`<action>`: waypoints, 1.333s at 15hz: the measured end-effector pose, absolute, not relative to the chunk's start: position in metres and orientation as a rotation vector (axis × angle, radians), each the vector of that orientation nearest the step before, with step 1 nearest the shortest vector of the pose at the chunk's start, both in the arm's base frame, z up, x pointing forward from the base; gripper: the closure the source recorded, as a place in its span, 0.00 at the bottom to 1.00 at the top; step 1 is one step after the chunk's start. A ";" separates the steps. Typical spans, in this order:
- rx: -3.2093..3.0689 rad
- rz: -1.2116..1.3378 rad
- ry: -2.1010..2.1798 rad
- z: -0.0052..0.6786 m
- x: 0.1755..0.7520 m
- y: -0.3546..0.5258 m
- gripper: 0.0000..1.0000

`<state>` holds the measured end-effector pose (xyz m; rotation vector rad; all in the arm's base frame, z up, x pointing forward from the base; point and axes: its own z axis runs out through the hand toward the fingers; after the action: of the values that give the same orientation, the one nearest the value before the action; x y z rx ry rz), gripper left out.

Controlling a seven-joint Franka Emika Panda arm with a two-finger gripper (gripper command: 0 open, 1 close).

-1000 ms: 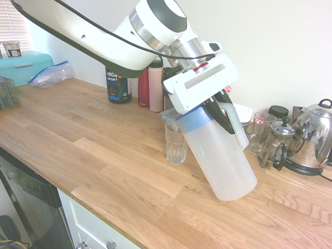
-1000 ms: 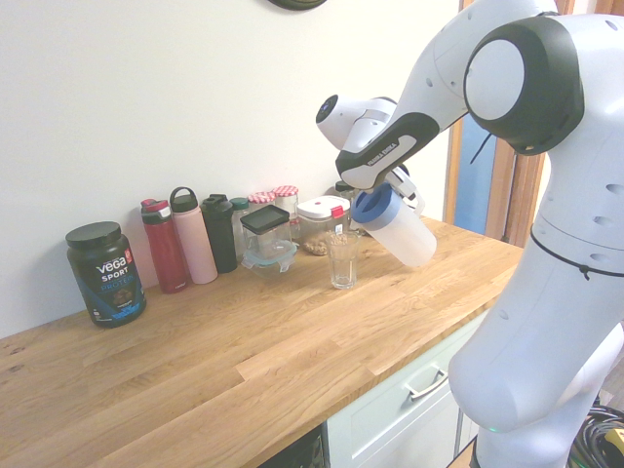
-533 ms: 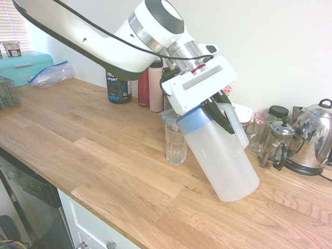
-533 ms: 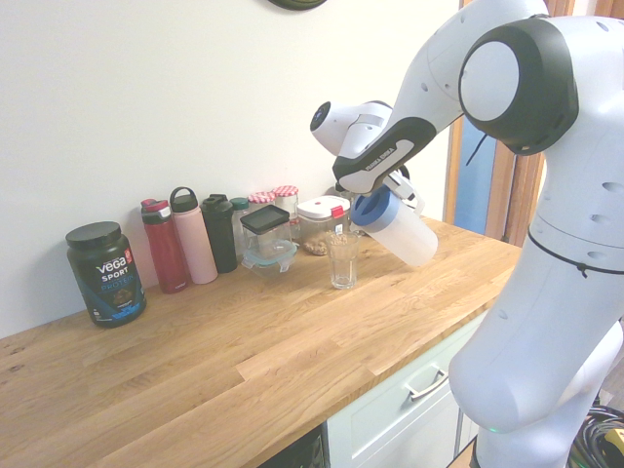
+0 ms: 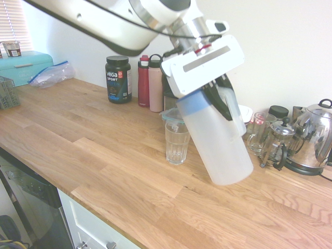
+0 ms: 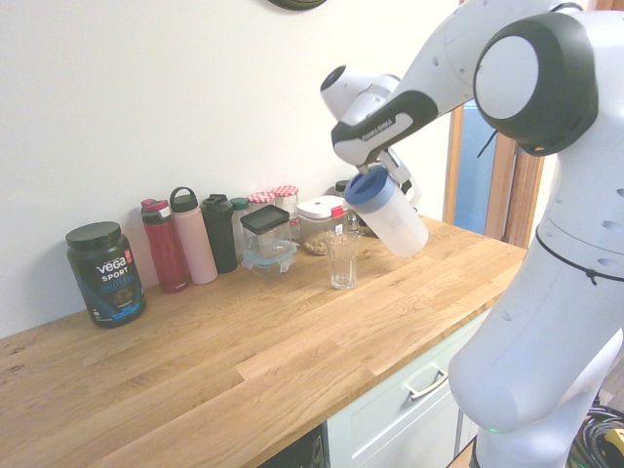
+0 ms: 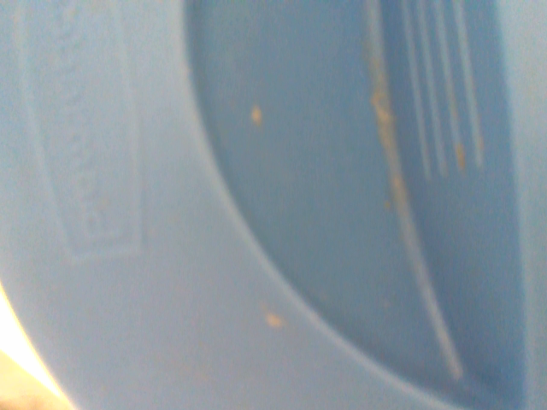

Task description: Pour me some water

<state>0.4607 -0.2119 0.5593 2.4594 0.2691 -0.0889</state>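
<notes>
The counter (image 5: 93, 150) lies bare from the glass (image 5: 177, 141) toward 6 and 9 o'clock in the first exterior view, right out to its front edge. At 12 o'clock a row of bottles (image 5: 149, 83) and a dark tub (image 5: 118, 79) lines the wall. At 3 o'clock the tilted jug (image 5: 218, 140), mugs (image 5: 258, 132), a French press (image 5: 277, 145) and a kettle (image 5: 311, 137) crowd the passage.
</notes>
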 end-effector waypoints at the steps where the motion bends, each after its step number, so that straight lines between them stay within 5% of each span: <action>1: 2.510 -0.038 0.245 0.579 0.452 -0.220 1.00; 7: 2.810 0.239 0.097 0.674 0.396 -0.230 1.00; 20: 3.187 0.366 -0.031 0.658 0.419 -0.047 1.00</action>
<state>0.4195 -0.0470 0.6576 3.1872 -0.0315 0.3663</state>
